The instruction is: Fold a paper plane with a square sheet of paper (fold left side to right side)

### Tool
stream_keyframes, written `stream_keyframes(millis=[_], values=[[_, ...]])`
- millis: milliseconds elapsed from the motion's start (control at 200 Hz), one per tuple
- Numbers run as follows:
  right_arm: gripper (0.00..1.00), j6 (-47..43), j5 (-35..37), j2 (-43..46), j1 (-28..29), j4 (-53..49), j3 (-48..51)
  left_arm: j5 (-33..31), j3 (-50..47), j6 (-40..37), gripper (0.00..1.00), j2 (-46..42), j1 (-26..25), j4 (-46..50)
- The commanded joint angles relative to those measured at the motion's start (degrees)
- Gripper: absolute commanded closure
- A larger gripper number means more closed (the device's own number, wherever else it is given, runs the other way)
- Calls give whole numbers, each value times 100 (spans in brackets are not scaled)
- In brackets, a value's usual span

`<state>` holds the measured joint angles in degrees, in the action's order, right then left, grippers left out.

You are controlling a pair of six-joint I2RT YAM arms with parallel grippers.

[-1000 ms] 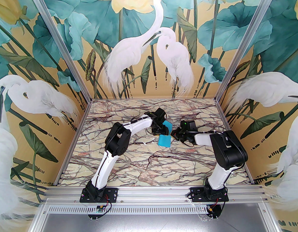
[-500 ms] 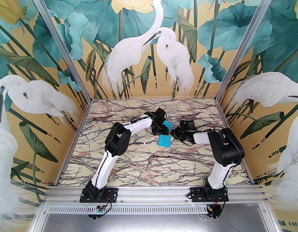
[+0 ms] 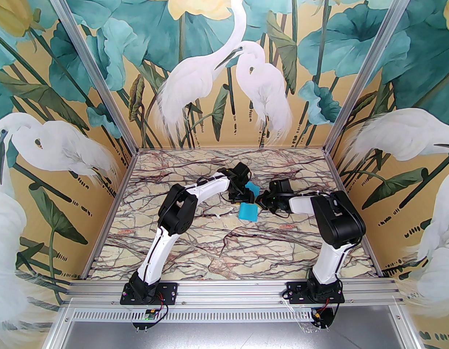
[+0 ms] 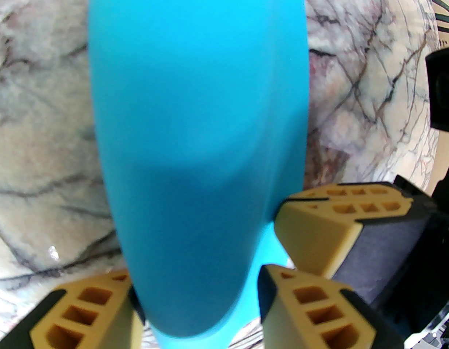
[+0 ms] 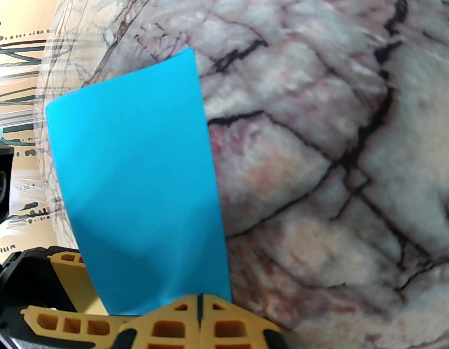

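Veined marble tabletop (image 3: 210,253); smooth cyan-blue square paper sheet (image 5: 137,165), arched; right gripper (image 5: 199,305) pinches it; left gripper (image 4: 195,285) astride, grasp unclear.

A table top (image 3: 224,253) printed with cream marble and dark veins is seen from above. It is enclosed at nine, twelve and three o'clock by a mural (image 3: 195,31) of teal leaves and yellow blooms, with two white egrets (image 3: 261,85) painted at twelve. An aluminium rail (image 3: 231,290) is set along the edge at six o'clock.
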<state>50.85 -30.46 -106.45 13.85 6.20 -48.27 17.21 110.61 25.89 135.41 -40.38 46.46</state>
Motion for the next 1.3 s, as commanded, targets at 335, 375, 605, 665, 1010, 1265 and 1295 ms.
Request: stream_keyframes(millis=[335, 375, 605, 665, 1010, 1265, 1295], values=[[100, -249, 309, -257, 101, -561, -77, -95, -1334, 522, 35, -1236, 492, -856], [100, -241, 314, -255, 101, -552, -81, 12, -1384, 577, 37, -1307, 495, -1002], [100, -239, 311, -271, 104, -573, -97, 865, -1656, 975, 81, -1351, 472, -1890], [100, -251, 319, -275, 101, -596, -105, 996, -1679, 1044, 81, -1342, 436, -2054], [100, -246, 334, -277, 103, -615, -126, 1055, -1327, 900, 81, -801, 294, -1697], [100, -235, 333, -280, 101, -619, -134, 574, -1212, 653, 81, -565, 302, -1278], [100, -239, 333, -285, 101, -617, -134, 529, -1214, 626, 81, -552, 305, -1250]])
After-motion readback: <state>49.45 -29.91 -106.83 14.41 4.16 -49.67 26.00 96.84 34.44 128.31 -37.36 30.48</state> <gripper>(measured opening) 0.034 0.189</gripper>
